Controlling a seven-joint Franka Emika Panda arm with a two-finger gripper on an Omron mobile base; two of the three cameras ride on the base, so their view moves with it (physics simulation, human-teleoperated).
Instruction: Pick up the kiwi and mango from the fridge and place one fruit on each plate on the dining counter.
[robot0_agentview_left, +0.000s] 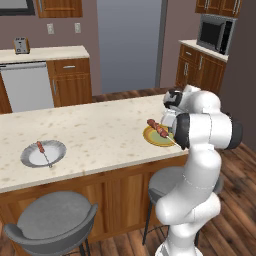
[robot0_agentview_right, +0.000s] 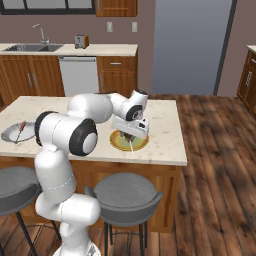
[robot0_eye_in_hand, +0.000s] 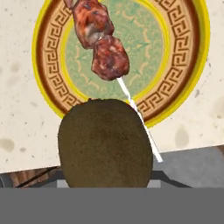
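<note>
Claw (robot0_agentview_right: 130, 135) closed on kiwi (robot0_eye_in_hand: 105, 144), held above the near edge of the yellow plate (robot0_eye_in_hand: 183, 83). Skewer (robot0_eye_in_hand: 103, 43) lies on that plate, its stick running out past the rim beside the kiwi. Plate sits toward the right end of the surface (robot0_agentview_left: 95, 132); grey plate (robot0_agentview_left: 43, 153) with its own skewer is well apart to the left. No readable writing; plate rim has a Greek-key pattern.
</note>
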